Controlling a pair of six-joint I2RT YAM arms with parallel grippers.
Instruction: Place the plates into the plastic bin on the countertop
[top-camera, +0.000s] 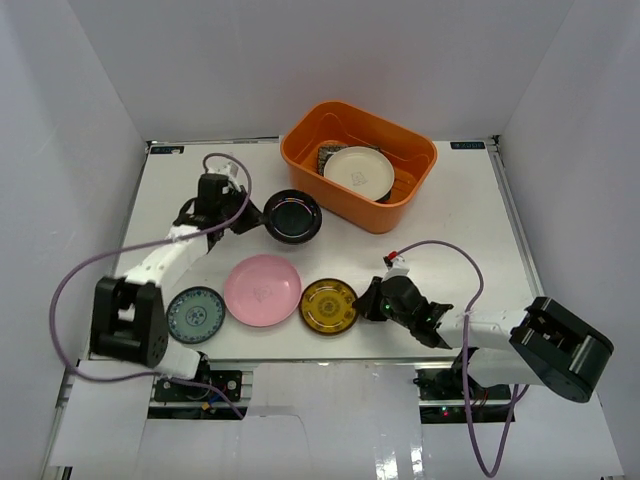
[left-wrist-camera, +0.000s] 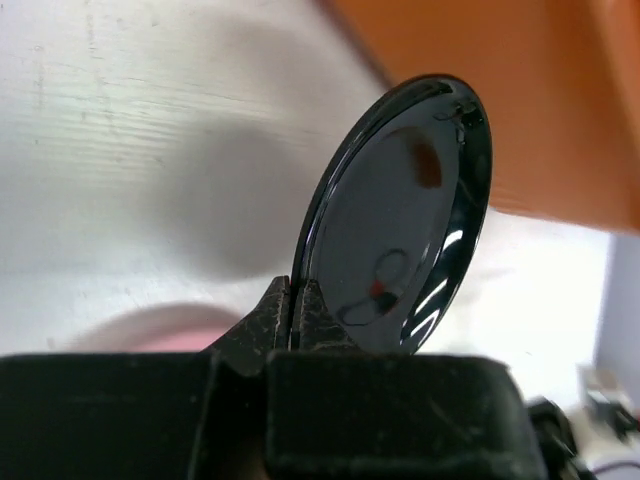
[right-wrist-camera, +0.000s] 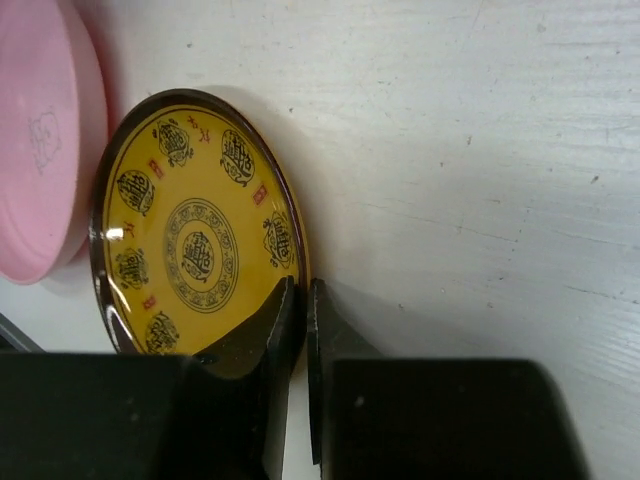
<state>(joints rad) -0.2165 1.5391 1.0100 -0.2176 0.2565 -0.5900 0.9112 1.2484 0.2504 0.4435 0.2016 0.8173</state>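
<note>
right gripper (right-wrist-camera: 300, 292) pinching the rim of the glossy yellow-brown patterned plate (right-wrist-camera: 195, 240) on the white countertop (top-camera: 475, 200), left gripper (left-wrist-camera: 297, 292) clamping the black plate (left-wrist-camera: 400, 220) near the orange bin (top-camera: 352, 208) — cream plate (top-camera: 357, 172) lying inside, white walls (top-camera: 300, 60) enclosing

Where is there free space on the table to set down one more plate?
The countertop is bare between the orange bin and the right gripper, out to the right wall. The near row is crowded: blue-green plate, pink plate and yellow plate lie close together.
</note>
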